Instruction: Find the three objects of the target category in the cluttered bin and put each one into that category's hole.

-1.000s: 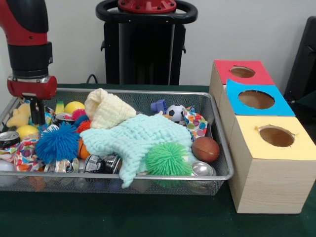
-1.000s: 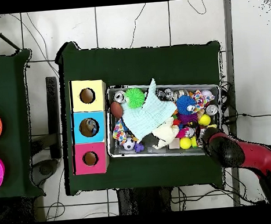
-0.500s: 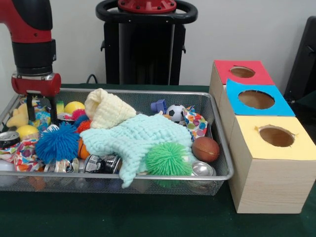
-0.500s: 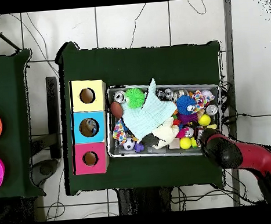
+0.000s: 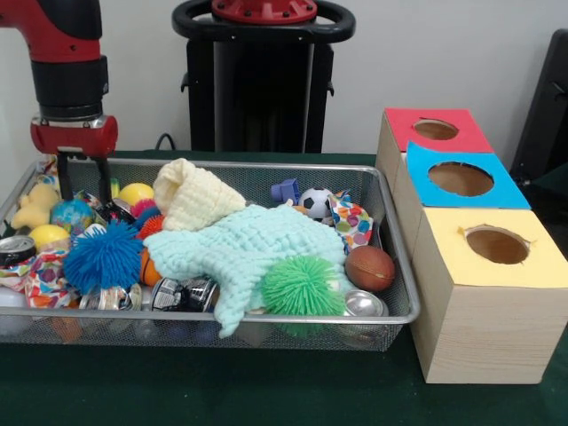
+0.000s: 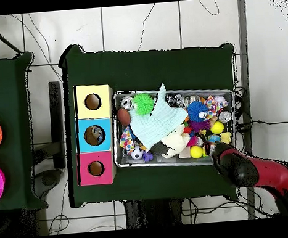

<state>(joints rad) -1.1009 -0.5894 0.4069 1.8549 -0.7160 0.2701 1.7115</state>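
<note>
We see the red and black hand (image 5: 86, 182) hovering open and empty above the toy-crammed silver wire-mesh bin (image 5: 266, 316) beside a small globe ball (image 5: 71, 215).

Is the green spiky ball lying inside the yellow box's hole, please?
No, the green spiky ball rests in the wire bin, on the mint cloth.

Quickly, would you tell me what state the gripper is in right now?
Gripper: open, holding nothing, its fingers hanging above the toys at the end of the bin.
</note>
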